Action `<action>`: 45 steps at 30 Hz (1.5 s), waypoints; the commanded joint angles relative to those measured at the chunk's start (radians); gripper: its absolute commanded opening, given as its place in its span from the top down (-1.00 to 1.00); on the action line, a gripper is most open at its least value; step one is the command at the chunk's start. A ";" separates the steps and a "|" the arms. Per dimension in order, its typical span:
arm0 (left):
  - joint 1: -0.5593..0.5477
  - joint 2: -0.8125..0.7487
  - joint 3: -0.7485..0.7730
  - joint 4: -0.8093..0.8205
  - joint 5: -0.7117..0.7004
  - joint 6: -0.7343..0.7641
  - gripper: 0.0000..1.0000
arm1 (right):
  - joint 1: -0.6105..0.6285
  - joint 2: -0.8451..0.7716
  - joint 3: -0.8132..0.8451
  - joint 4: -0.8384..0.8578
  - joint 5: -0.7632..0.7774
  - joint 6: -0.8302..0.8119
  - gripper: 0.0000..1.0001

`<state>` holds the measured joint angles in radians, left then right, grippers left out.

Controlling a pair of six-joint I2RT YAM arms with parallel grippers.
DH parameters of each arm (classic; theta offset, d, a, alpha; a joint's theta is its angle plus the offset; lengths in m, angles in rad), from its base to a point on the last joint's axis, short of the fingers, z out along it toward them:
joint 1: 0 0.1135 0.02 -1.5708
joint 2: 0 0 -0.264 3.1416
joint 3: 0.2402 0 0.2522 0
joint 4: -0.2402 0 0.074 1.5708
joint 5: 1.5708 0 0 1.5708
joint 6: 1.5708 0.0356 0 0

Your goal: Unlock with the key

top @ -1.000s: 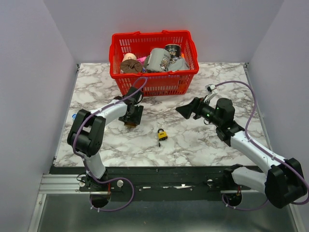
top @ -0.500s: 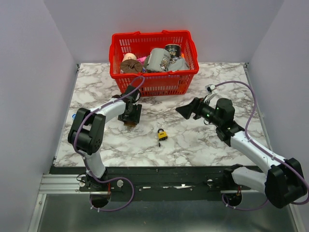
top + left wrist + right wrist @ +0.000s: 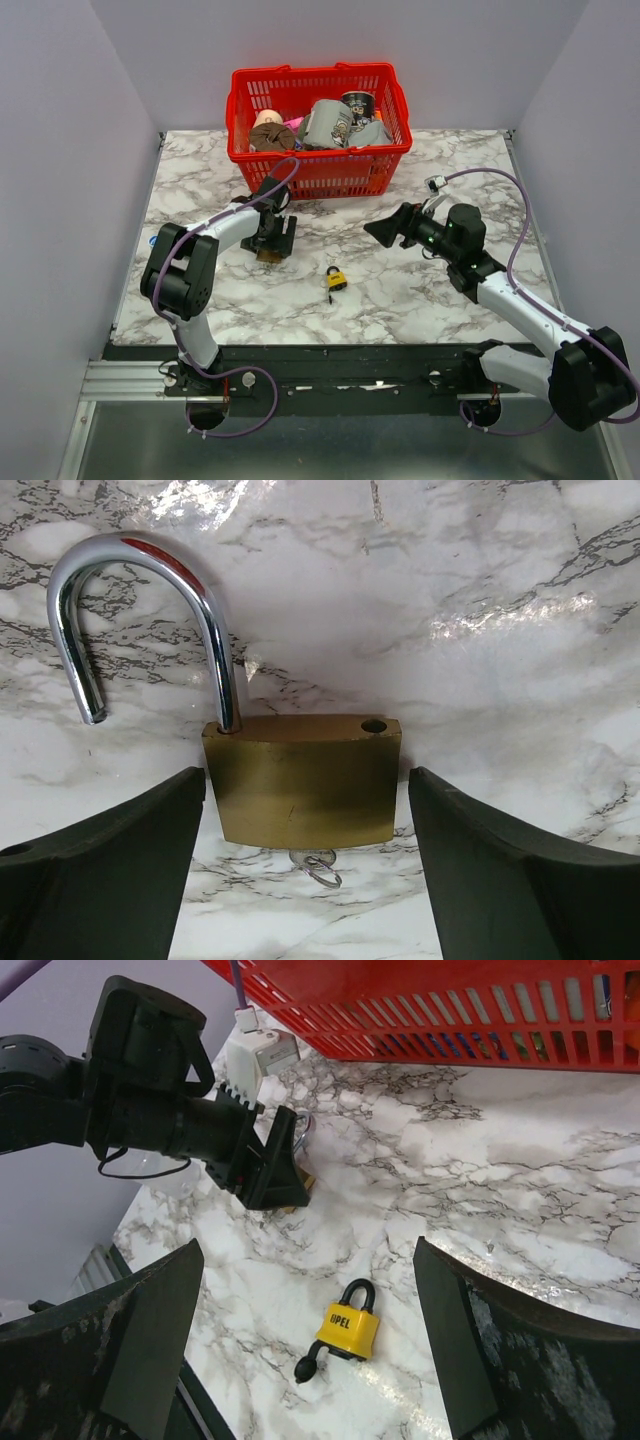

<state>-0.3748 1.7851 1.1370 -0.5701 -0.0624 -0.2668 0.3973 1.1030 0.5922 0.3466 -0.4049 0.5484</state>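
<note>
Key (image 3: 306, 1367) touches yellow padlock (image 3: 348, 1328); brass padlock (image 3: 300, 805), the second, sits inside gaping left claw (image 3: 307, 775); right claw (image 3: 305, 1250) gapes.

A grey-veined white marble tabletop (image 3: 470, 160) is enclosed by plain pale lilac walls (image 3: 470, 60) behind it and on both sides; a grey metal sheet (image 3: 340, 450) lies below its near edge.
</note>
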 commanded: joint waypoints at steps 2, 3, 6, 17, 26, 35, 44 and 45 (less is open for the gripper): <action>0.007 -0.036 0.020 0.004 0.021 -0.005 -0.87 | -0.005 -0.014 -0.008 -0.023 0.012 -0.019 -0.89; 0.007 -0.041 0.020 0.010 0.021 -0.005 -0.91 | -0.005 -0.014 -0.008 -0.024 0.011 -0.022 -0.89; 0.007 -0.088 0.003 0.041 0.018 -0.005 -0.98 | -0.006 -0.026 -0.003 -0.049 0.018 -0.037 -0.89; 0.005 -0.401 -0.115 0.186 0.052 0.031 -0.98 | -0.008 -0.046 0.060 -0.329 0.144 -0.148 -0.95; 0.005 -0.682 -0.215 0.314 0.144 0.002 -0.98 | -0.006 -0.038 0.195 -0.728 0.354 -0.261 -0.88; 0.005 -0.766 -0.209 0.294 0.196 -0.032 -0.98 | -0.006 0.050 0.261 -0.989 0.535 -0.266 -0.85; 0.005 -0.816 -0.220 0.292 0.203 -0.035 -0.98 | -0.008 0.210 0.348 -1.149 0.590 -0.314 -0.82; 0.005 -0.816 -0.220 0.292 0.205 -0.035 -0.98 | -0.008 0.222 0.353 -1.161 0.601 -0.323 -0.82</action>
<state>-0.3740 0.9817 0.9325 -0.2859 0.1139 -0.2935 0.3969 1.2758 0.8913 -0.6903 0.1242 0.2722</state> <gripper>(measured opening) 0.988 0.912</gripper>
